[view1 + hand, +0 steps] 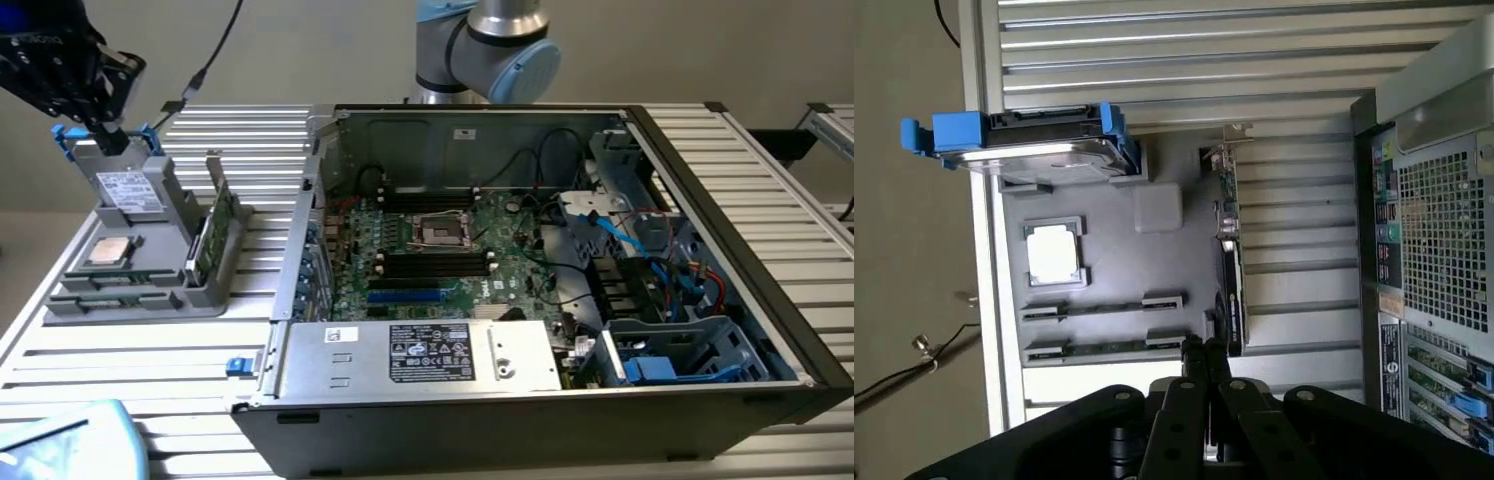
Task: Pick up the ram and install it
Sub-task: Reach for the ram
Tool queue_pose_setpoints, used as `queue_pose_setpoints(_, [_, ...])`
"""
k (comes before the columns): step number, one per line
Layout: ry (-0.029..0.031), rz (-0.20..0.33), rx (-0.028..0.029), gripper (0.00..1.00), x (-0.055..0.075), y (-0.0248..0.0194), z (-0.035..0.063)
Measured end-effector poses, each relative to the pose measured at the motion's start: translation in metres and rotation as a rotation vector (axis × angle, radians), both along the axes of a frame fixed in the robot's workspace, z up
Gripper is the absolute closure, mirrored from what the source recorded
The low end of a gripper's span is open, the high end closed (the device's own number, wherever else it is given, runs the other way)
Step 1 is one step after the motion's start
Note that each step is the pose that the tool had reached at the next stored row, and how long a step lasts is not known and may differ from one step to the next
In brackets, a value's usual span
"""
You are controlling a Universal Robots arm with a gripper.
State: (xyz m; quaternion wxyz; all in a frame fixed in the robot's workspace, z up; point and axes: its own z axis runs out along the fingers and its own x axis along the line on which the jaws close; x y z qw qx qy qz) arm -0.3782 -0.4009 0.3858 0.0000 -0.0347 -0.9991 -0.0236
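Observation:
Two ram sticks lie on edge in the slots of a grey parts tray (1154, 260): one ram stick (1104, 306) and a second ram stick (1104, 349) beside it. In the exterior view the ram (110, 283) sits at the tray's near end, at the exterior view's left. My gripper (110, 130) hangs above the tray's near end, by the ram sticks. Its fingers (1204, 362) are shut with nothing between them, well above the tray.
The tray also holds a hard drive with blue brackets (1044, 150), a silver processor (1054, 250) and an upright green card (1229, 260). An open computer case (534, 250) with its motherboard (427, 260) stands beside the tray on a ribbed metal table (160, 350).

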Motion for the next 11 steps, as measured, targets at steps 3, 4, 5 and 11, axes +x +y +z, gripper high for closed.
queue_pose_setpoints(3, [0.0211,0.006,-0.0001,0.90,-0.0003,-0.0023,-0.0025])
queue_pose_setpoints(4, [0.0284,0.008,0.0000,0.90,-0.0003,-0.0032,-0.0034])
queue_pose_setpoints(5, [0.0358,0.010,0.0000,0.90,-0.0004,-0.0041,-0.0043])
queue_pose_setpoints(11, [0.0814,0.029,-0.0003,0.90,-0.0008,-0.0086,-0.0106])
